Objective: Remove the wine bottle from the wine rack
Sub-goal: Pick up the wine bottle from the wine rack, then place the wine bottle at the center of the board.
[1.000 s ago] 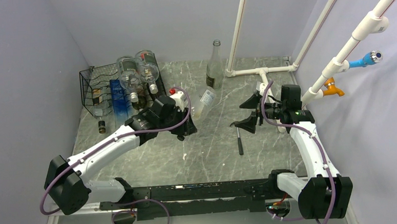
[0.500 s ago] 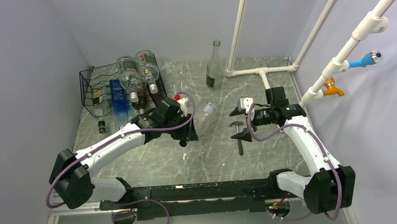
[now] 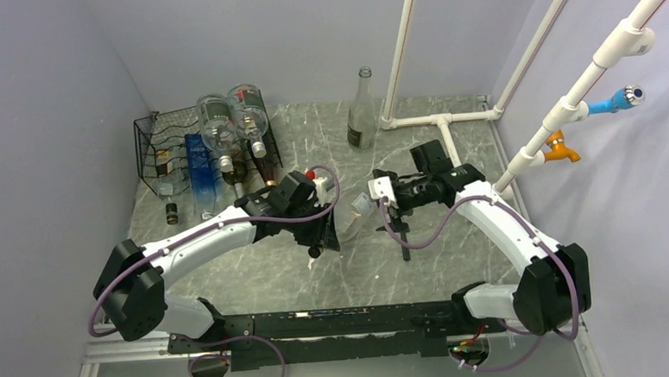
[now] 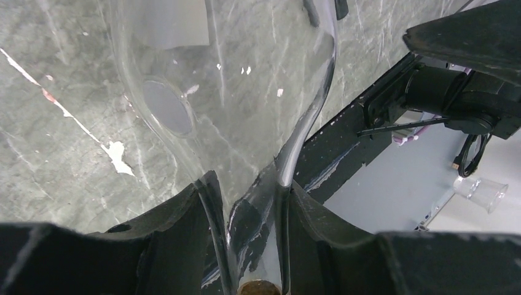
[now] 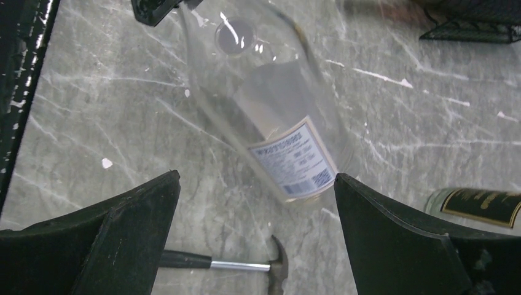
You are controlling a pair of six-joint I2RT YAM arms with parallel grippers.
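Table (image 3: 267,278): grey marble-look top. Wine rack (image 3: 152,150) at 10 o'clk, other btls (image 3: 224,121) lying on it.

Vs 1 s ago: R arm has swung in from 3 o'clk to centre. L arm has drawn the wine bottle (image 5: 276,123) toward 6 o'clk.

Wine bottle (clear glass) is off the rack, tilted, mid-table, base toward 3 o'clk. Left gripper (image 4: 258,246) is clenched on its neck. Right gripper (image 5: 255,178) is spread wide, fingers either side of the base end, not touching. Hammer (image 5: 246,265) lies on the table just beside it.

Bottle label: white, small print and barcode, unreadable.
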